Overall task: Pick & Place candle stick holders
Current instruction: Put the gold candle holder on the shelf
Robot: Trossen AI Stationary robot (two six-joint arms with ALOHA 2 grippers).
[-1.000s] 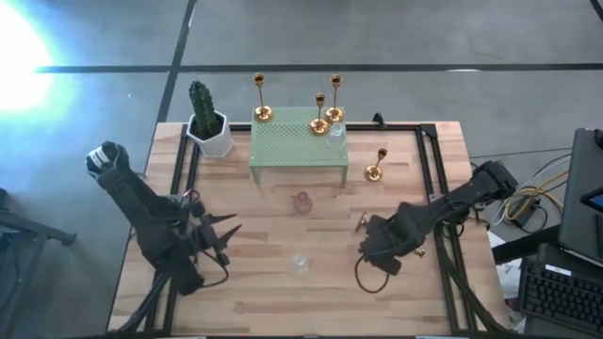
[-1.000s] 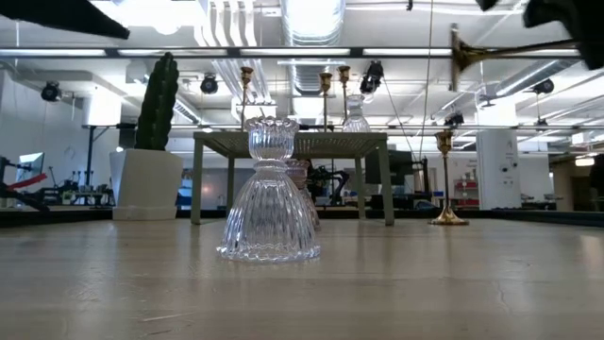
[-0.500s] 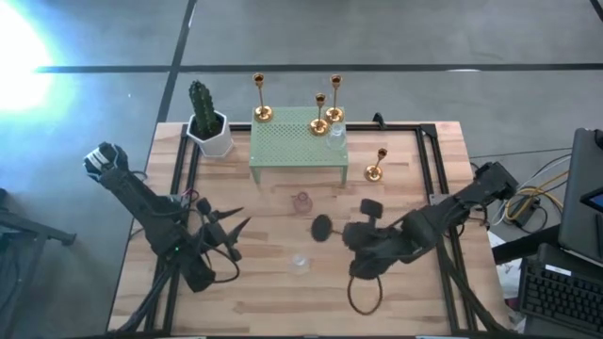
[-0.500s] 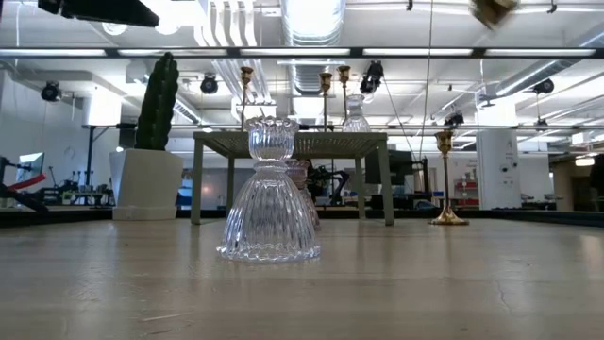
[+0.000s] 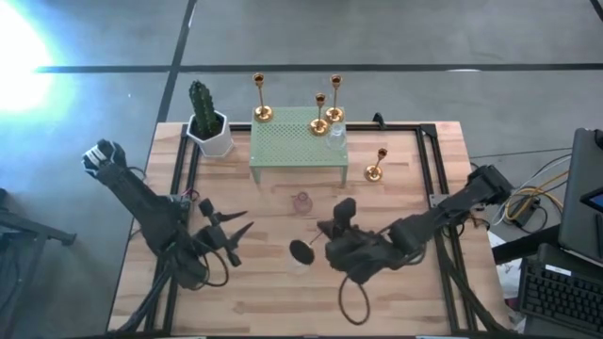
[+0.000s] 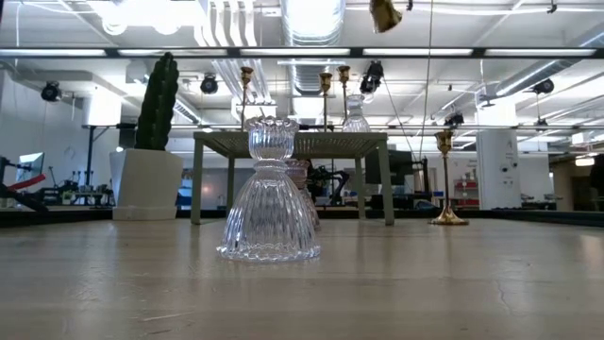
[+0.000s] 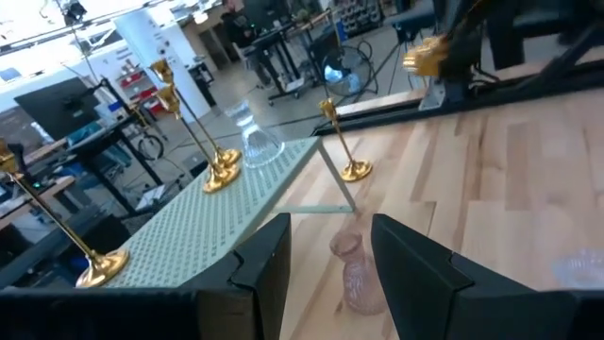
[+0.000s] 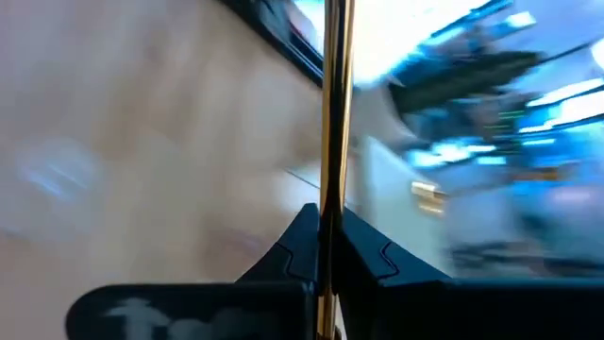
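Right gripper (image 5: 316, 240), low and centre in the high view, clamping shut on a gold holder (image 8: 332, 113), slim stem pinched between both fingers in the right wrist view, round base (image 5: 301, 250) showing dark beside the fingertips from above. That base hanging high above the table, from above overlapping the clear glass holder (image 6: 270, 194), which is standing upright on the table (image 5: 415, 292) in the left-centre of the low view.

Left gripper (image 5: 237, 229) hovering at lower left of the high view, fingers (image 7: 264, 274) spread apart with nothing between them, pointing toward the pinkish glass holder (image 5: 301, 201) just below the green stand (image 5: 298, 146).

Resting on the stand, upper centre: a tall gold holder (image 5: 262, 97) at its upper left corner, two more gold holders (image 5: 327, 105) and a small clear glass piece (image 5: 335, 139) toward its right edge. Another gold holder (image 5: 376, 164) standing on the table to the right of the stand. Cactus (image 5: 203, 115) sitting at the stand's left.
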